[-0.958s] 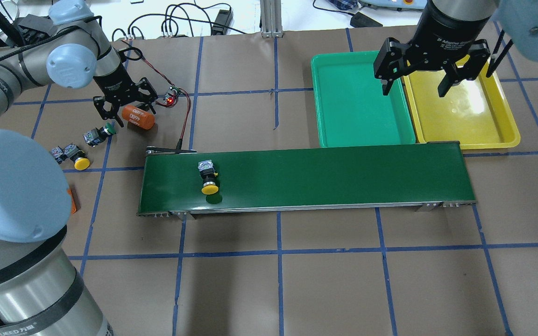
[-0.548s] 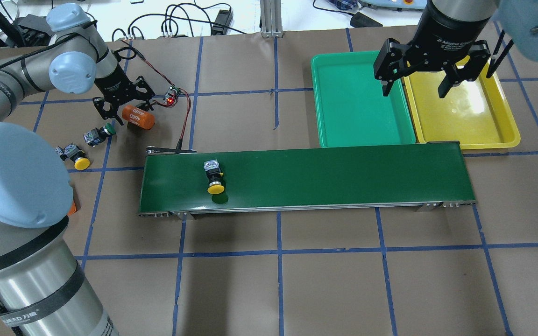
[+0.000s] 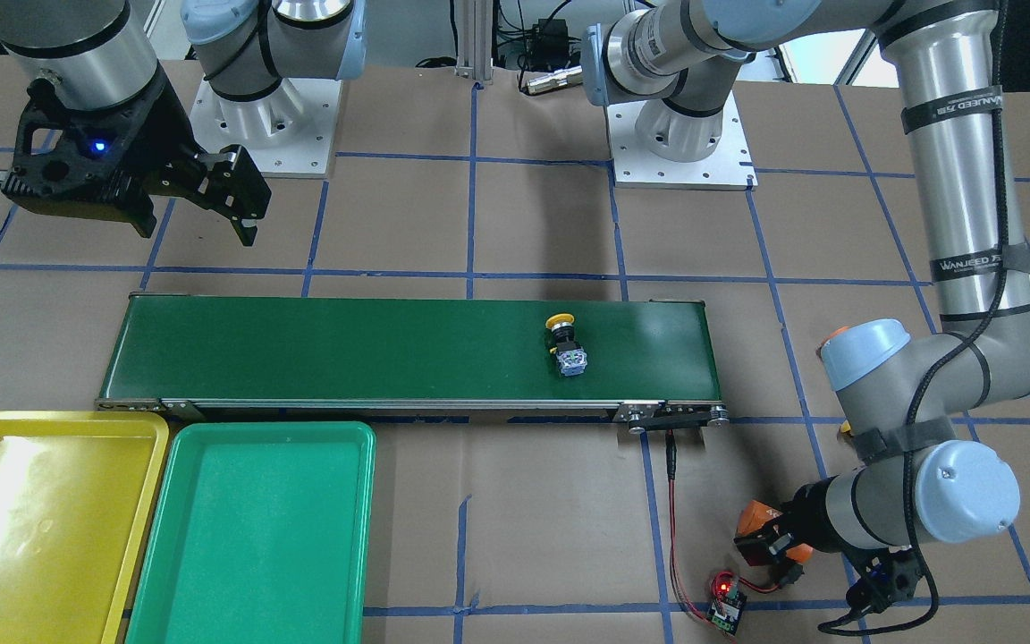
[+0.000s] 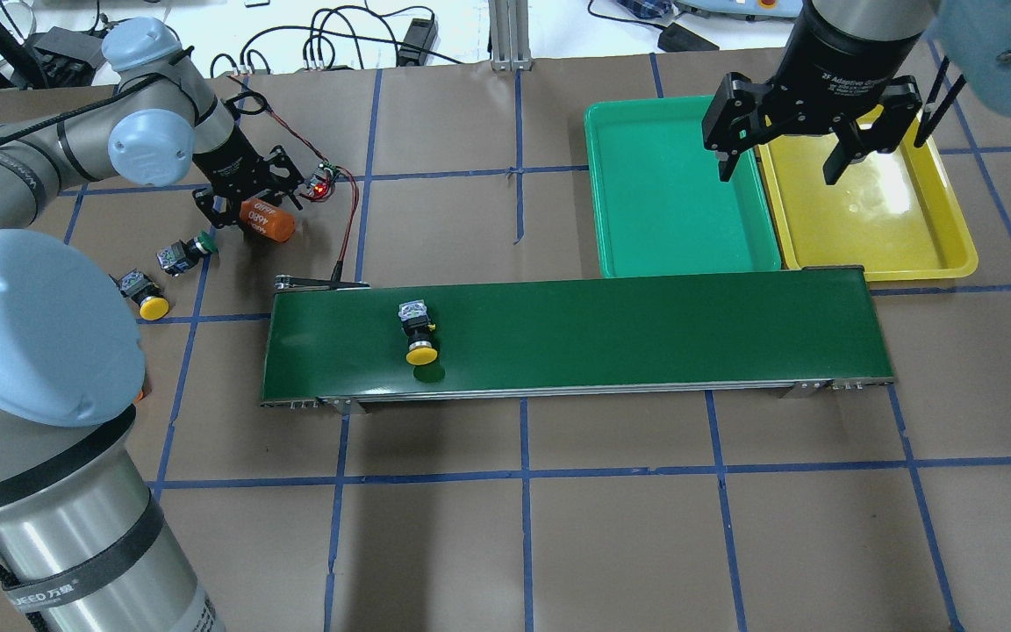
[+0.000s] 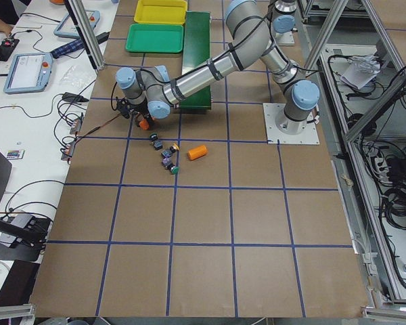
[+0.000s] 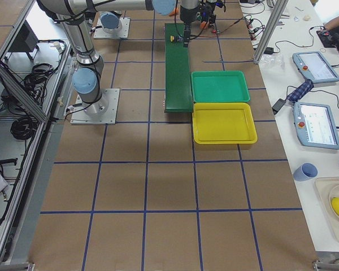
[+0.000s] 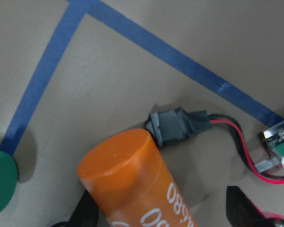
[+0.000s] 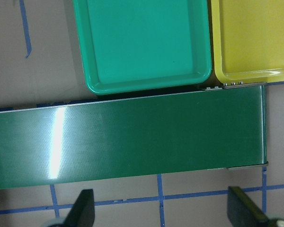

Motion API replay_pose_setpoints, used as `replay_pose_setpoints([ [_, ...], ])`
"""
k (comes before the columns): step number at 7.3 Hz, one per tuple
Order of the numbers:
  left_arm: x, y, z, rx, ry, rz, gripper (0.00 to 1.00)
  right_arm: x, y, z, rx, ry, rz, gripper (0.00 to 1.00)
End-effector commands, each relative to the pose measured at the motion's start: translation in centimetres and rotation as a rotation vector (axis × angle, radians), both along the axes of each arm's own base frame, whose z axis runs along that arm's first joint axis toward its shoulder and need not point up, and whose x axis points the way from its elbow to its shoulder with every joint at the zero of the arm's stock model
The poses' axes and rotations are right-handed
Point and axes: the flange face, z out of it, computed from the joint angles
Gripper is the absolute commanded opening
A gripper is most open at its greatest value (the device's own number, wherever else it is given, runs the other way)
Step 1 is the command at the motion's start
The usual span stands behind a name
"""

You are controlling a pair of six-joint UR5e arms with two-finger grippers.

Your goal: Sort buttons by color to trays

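Note:
A yellow button (image 4: 419, 338) lies on the dark-green conveyor belt (image 4: 602, 333) near its left end; it also shows in the front view (image 3: 566, 346). A second yellow button (image 4: 144, 296) and a green button (image 4: 185, 250) lie on the table left of the belt. My left gripper (image 4: 251, 204) is open, low over the table, with its fingers either side of the orange cylinder marked 4680 (image 7: 132, 184). My right gripper (image 4: 779, 168) is open and empty, high over the dark-green conveyor belt. Both trays are empty.
A small circuit board with red wires (image 4: 323, 186) lies just right of my left gripper. A second orange cylinder (image 5: 197, 152) lies on the table nearer my base. My left arm's shoulder (image 4: 23, 333) hides part of the table's left side.
The yellow button on the belt has moved to the right. My left gripper has shifted right and turned around the orange cylinder, which has turned a little. The right gripper has not moved.

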Motion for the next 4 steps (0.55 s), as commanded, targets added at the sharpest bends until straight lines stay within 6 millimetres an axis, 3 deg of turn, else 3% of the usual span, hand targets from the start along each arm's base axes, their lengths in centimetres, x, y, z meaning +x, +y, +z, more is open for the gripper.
replay_pose_setpoints([
  [1,-0.1,0.4,0.2,0.011,0.005,-0.039,0.04,0.0,0.0,0.0,0.0,0.0,0.001,1.0],
  [2,0.2,0.4,0.2,0.009,0.009,-0.05,0.01,0.0,0.0,0.0,0.0,0.0,0.0,1.0],
  [4,0.4,1.0,3.4,0.038,0.02,-0.076,0.0,0.0,0.0,0.0,0.0,0.0,0.0,1.0],
])
